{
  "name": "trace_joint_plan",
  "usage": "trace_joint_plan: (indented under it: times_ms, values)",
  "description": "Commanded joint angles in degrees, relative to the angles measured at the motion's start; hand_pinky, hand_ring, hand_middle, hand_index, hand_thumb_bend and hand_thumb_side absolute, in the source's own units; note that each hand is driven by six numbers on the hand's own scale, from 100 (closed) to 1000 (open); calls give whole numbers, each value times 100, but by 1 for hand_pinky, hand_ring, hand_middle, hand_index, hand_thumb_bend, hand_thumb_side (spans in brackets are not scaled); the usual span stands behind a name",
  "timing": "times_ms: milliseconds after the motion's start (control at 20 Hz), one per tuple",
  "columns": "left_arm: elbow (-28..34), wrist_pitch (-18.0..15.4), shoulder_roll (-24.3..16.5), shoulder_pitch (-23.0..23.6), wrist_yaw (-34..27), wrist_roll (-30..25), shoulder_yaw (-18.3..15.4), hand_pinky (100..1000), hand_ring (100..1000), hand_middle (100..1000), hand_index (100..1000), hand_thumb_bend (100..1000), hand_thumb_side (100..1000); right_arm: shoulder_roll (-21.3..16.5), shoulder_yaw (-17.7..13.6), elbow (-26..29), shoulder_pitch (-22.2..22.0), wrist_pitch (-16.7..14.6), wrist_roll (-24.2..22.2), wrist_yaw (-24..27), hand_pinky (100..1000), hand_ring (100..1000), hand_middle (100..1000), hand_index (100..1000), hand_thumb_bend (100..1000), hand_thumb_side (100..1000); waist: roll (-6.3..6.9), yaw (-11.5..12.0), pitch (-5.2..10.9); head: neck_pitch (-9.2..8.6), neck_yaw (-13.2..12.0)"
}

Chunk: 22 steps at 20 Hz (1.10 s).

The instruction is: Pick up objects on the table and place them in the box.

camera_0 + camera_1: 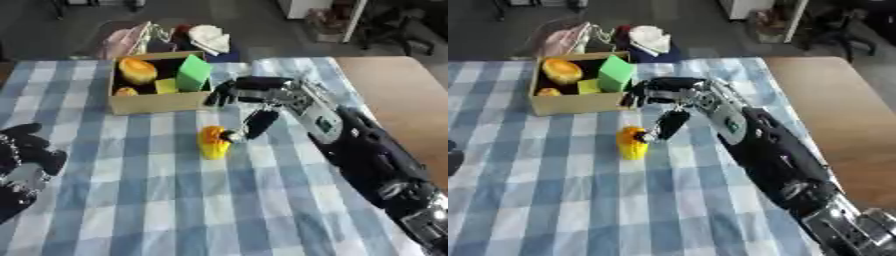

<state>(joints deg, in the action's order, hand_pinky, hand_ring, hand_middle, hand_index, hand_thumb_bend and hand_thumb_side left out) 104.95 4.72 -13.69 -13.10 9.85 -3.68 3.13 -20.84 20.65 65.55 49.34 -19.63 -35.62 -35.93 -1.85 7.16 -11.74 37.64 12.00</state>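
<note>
left eye view: right hand (pixel 249 100) released, thumb touching yellow object (pixel 213 142) just beside box (pixel 157 102); left hand (pixel 26 155) relaxed at left edge.

floor (pixel 262 30): dark grey, lying beyond the table | blue-white checked tablecloth (pixel 175 200) covering the table | wooden tabletop (pixel 402 100) showing bare at right | white cabinet (pixel 750 7) standing at far edge

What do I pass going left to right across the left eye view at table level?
Left hand, idle at the left edge → cardboard box → yellow object standing on the cloth → right hand reaching beside it.
</note>
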Motion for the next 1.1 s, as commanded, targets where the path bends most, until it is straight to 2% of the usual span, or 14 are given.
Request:
trace_joint_plan:
  times_ms: [50,250,350,450,550,700,800,950,1100]
  values:
    - [97,-12,-115,-53,5,11,-45,679,599,578,798,614,515,40,26,-117,71,-152,-39,-205,790,801,800,872,294,315,-65,13,90,-83,-10]
    - [87,-10,-109,-44,9,12,-46,679,599,578,798,611,516,128,74,-223,52,-307,-61,-422,790,795,777,851,264,288,-61,15,84,-86,-18]
    - [80,-9,-104,-44,7,12,-41,679,599,578,798,610,516,164,78,-244,53,-363,3,-588,786,782,752,828,231,247,-57,12,84,-88,-16]
    - [79,-11,-100,-44,5,5,-34,678,598,578,798,609,517,196,49,-276,63,-406,195,-789,769,748,696,773,121,100,-51,11,85,-91,-14]
    - [76,-10,-96,-41,6,4,-31,678,598,578,798,608,517,224,-3,-345,78,-429,529,-1009,757,727,657,737,100,100,-46,13,86,-99,-11]
    - [77,-7,-92,-37,6,14,-36,678,598,577,798,605,518,239,-90,-462,113,-451,1136,-1335,716,656,545,606,100,100,-40,21,87,-115,-12]
    - [80,-7,-92,-35,4,18,-40,678,598,577,798,605,518,230,-138,-504,136,-479,1494,-1471,699,627,502,552,100,100,-37,24,87,-121,-17]
    - [86,-5,-96,-32,2,24,-45,678,597,577,798,602,518,148,-208,-391,219,-499,1817,-1457,694,618,486,533,100,100,-37,20,89,-116,-27]
    - [92,-7,-100,-30,-1,22,-42,678,597,577,798,600,518,-40,-303,-110,408,-408,1892,-1207,697,621,487,534,100,100,-45,27,97,-109,-37]
